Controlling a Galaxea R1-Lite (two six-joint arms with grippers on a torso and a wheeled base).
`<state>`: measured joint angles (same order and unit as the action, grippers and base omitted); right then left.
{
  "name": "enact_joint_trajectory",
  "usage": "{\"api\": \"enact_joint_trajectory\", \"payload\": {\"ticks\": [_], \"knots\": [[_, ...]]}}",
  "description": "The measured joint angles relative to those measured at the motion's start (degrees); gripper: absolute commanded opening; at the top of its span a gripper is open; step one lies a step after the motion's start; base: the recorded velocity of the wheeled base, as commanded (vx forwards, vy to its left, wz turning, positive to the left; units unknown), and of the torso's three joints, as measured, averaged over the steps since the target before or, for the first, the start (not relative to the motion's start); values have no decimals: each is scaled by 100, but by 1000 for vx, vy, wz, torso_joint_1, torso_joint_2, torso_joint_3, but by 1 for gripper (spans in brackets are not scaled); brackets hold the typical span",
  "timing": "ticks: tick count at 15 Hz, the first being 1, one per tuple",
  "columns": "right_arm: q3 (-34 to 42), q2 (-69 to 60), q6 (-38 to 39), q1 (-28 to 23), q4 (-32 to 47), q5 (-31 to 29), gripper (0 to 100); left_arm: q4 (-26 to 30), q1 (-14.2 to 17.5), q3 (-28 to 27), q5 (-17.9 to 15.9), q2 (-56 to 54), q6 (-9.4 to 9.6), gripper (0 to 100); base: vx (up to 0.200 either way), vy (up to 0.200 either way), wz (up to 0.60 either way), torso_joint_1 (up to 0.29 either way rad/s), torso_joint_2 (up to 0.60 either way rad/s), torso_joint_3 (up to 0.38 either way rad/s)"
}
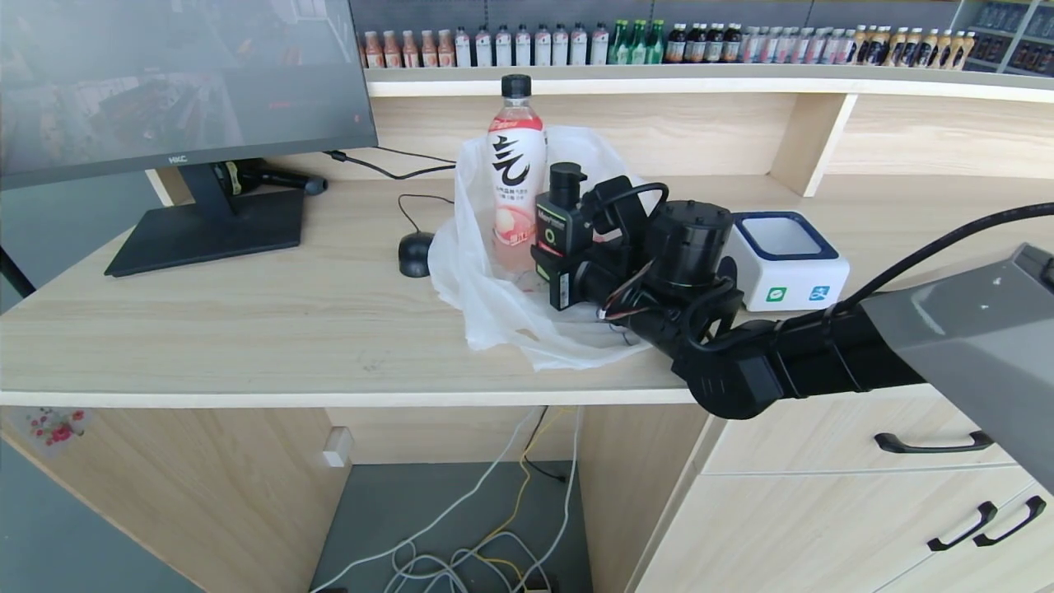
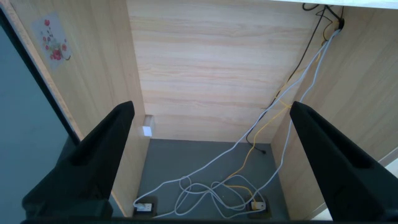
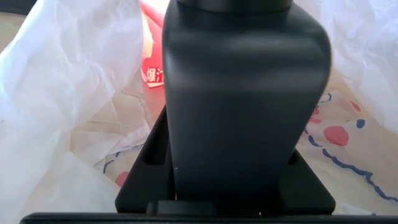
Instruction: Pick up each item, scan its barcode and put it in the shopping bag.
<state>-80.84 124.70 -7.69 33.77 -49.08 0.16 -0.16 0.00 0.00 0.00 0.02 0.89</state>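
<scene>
A white plastic shopping bag (image 1: 486, 305) lies open on the wooden counter (image 1: 247, 329). A pink drink bottle (image 1: 516, 165) with a black cap stands upright in it. My right gripper (image 1: 589, 247) comes in from the right, over the bag's near side. It is shut on a black bottle (image 1: 560, 226) with a black cap, held upright just right of the pink bottle. In the right wrist view the black bottle (image 3: 245, 93) stands close in front, with the bag (image 3: 62, 124) and a red label (image 3: 152, 68) behind it. My left gripper (image 2: 211, 162) hangs open below the counter.
A white scanner box (image 1: 786, 259) with a blue rim stands right of the bag. A mouse (image 1: 414, 251), a monitor (image 1: 165, 82) and a black hand-held device (image 1: 272, 177) are on the counter's left. Drawers (image 1: 930, 445) sit at lower right, loose cables (image 2: 217, 186) on the floor under the counter.
</scene>
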Motion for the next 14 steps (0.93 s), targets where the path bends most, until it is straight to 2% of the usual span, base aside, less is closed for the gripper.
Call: {"api": "enact_joint_trajectory", "payload": {"ticks": [9, 10, 14], "knots": [[5, 6, 6, -48, -2, 2, 0, 2, 0, 0, 0, 0, 0, 100, 0, 0, 0, 0, 0, 0], [11, 2, 6, -48, 0, 0, 100, 0, 0, 0, 0, 0, 0, 100, 0, 0, 0, 0, 0, 0], [41, -24, 0, -50, -49, -5, 100, 0, 0, 0, 0, 0, 0, 100, 0, 0, 0, 0, 0, 0]]}}
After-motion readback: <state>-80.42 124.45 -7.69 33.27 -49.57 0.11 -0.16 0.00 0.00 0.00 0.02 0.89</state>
